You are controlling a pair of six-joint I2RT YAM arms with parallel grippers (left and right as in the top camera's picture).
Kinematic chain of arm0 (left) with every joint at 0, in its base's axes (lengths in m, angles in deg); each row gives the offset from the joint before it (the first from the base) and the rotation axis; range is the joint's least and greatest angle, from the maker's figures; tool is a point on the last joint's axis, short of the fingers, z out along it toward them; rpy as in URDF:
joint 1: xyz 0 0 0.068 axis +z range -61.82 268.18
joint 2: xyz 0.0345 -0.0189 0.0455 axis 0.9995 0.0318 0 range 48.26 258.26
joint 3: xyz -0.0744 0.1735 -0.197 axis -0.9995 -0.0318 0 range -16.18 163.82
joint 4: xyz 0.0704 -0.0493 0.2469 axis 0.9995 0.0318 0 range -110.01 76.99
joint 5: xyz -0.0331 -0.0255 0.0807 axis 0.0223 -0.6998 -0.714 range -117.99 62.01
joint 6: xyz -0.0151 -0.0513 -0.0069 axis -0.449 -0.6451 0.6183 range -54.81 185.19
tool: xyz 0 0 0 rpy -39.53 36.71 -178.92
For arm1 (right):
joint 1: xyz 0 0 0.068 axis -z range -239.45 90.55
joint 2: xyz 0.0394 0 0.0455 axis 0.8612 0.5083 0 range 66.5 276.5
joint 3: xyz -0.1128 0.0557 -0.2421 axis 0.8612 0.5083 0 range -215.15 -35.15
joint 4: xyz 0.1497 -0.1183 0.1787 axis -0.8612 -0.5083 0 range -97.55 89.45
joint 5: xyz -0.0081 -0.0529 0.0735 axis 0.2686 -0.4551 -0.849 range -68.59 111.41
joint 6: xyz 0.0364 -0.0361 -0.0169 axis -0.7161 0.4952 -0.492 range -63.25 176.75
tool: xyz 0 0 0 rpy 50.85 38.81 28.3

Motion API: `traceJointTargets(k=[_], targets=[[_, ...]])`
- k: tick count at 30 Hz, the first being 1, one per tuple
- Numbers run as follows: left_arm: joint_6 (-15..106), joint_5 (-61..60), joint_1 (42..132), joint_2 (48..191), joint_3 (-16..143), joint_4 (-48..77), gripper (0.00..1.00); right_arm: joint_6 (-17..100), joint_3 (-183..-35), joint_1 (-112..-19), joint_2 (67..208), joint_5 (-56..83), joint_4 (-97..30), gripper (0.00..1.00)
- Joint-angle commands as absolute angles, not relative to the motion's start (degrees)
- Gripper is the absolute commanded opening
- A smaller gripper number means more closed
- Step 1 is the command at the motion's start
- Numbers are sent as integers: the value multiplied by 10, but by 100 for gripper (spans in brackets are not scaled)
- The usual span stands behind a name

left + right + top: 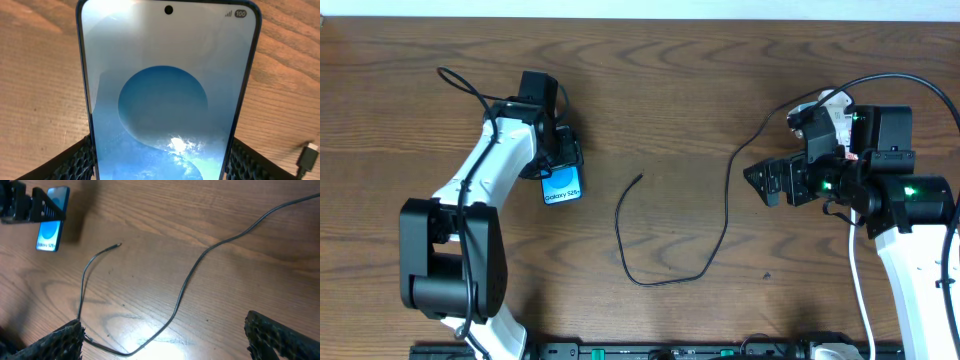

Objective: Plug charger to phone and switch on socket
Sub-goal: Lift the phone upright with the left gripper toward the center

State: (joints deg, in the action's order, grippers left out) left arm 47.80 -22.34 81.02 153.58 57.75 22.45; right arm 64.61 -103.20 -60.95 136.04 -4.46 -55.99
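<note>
Plainly clamped on the phone (pixel 563 188) with the left hand (pixel 561 170), mesh-padded fingers (pixel 75 162) pressed against both long edges, blue screen facing up and filling the left wrist view. Cannot tell whether resting on the desk (pixel 650 80) or raised just off it. Off beyond that hand's right finger, apart from the phone and lying on the wood, the charger's small plug tip (pixel 309 155). Spread wide at the right hand (pixel 758 183), its two fingers (pixel 280 335) far apart over the desk and gripping nothing. Below and ahead of that open hand, trailing across the wood, the charger (pixel 726 215): thin black cable passing beneath the gap between the fingers, bending round in a long loop and ending well ahead of the fingertips, on the side toward the left hand. Behind the right hand, close by its wrist and partly hidden by the arm, the white socket (pixel 832 103), reached by the far end of the black cable. Running back alongside the right arm toward the desk's near edge, a thick white cord (pixel 858 290).
</note>
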Motion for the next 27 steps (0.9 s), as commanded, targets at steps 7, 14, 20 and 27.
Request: traceJointTargets(k=[7, 14, 20, 27], targets=[[434, -199, 814, 1515, 577, 241, 73, 546, -1043, -611, 1373, -44, -538, 99], [408, -188, 819, 1515, 577, 241, 73, 488, -1043, -611, 1396, -44, -528, 96], [399, -133, 840, 1515, 577, 241, 72, 484, -1043, -611, 1413, -45, -527, 96], [363, -20, 880, 1515, 577, 240, 70, 484, -1043, -611, 1416, -45, -526, 96]])
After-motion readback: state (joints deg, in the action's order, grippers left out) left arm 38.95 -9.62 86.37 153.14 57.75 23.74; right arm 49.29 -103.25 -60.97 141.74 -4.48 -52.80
